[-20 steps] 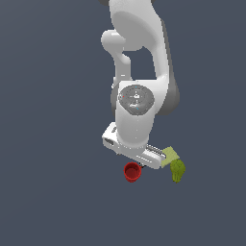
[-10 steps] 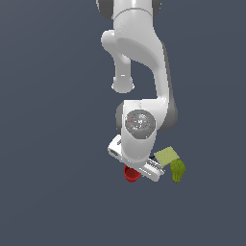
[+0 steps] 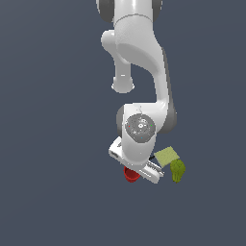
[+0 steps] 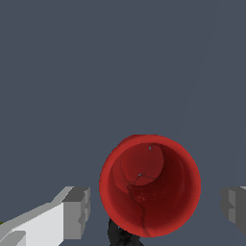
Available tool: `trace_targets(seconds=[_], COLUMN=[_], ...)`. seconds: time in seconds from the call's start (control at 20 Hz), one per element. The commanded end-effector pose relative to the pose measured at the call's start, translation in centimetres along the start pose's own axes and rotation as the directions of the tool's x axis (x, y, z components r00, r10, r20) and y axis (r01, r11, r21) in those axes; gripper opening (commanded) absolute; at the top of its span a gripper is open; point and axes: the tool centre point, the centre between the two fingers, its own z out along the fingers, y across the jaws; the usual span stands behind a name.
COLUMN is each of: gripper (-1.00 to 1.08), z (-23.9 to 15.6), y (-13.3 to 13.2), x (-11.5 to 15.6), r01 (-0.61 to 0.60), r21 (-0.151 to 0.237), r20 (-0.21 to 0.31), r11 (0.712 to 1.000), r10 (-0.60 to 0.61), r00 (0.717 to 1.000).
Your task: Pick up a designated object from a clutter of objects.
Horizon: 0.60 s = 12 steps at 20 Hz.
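The red cup [image 4: 150, 186] stands upright with its mouth open toward the wrist camera. My gripper [image 4: 156, 211] is open, with one grey fingertip [image 4: 77, 212] on each side of the cup and a gap to both. In the exterior view the hand [image 3: 137, 161] hangs low over the cup [image 3: 130, 175], hiding only its upper part. The pale yellow-green flat square [image 3: 166, 156] and the olive-green lumpy object [image 3: 178, 170] lie beside the hand on the exterior view's right. A black clamp part [image 4: 122, 234] shows just past the cup's rim.
The objects rest on a plain dark grey surface [image 3: 53, 192]. My white arm [image 3: 139, 62] rises above the hand in the exterior view.
The hand has come down lower over the red cup, which is now more hidden in the exterior view. The other objects have not moved.
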Motion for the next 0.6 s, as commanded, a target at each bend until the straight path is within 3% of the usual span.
trace_targets(seconds=[0.0,0.55], gripper=[1.00,1.00], z=[0.9,4.6], y=[0.0,0.0], x=[0.0,0.0], r01=[0.000,-0.003], r21=[-0.001,0.000], r20=[0.001,0.000], r11=[1.000,1.000], r10=[0.000,0.003], r00=[1.000,1.000])
